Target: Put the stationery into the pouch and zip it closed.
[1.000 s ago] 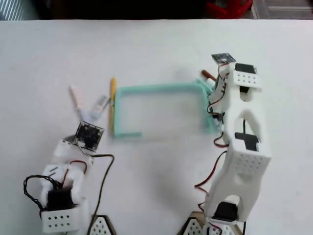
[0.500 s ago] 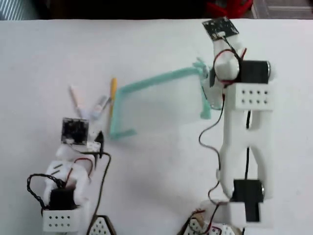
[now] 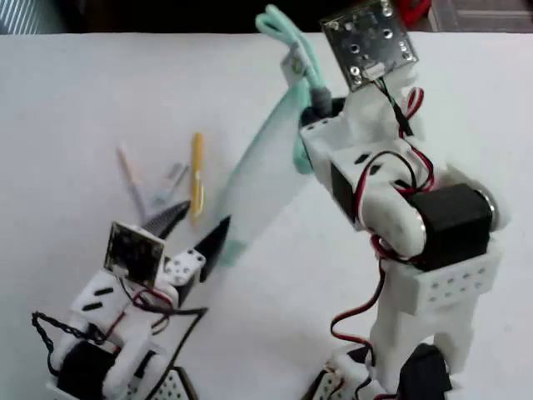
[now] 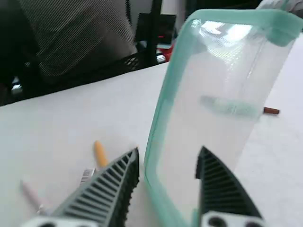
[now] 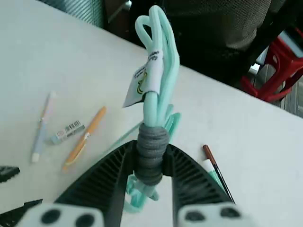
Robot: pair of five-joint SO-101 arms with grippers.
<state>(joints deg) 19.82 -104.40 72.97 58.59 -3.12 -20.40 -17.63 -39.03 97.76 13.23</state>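
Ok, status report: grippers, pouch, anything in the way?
Right gripper shut on clear mint-trimmed zip pouch, gripping one end. Left gripper open, jaws astride its lower edge. Orange plastic pen lies outside it. Nothing blocking.

No word or number can be read anywhere. A small white tag (image 5: 144,78) hangs on the mint loop of the pouch (image 3: 258,179), near the upper middle of the high view. It bears a yellow-green mark and some fine print, too small to make out. The small white stationery piece (image 5: 66,131), lying between the pale pen (image 3: 129,179) and the orange pen (image 3: 196,175) in the left half of the high view, carries a barcode strip whose digits cannot be told.
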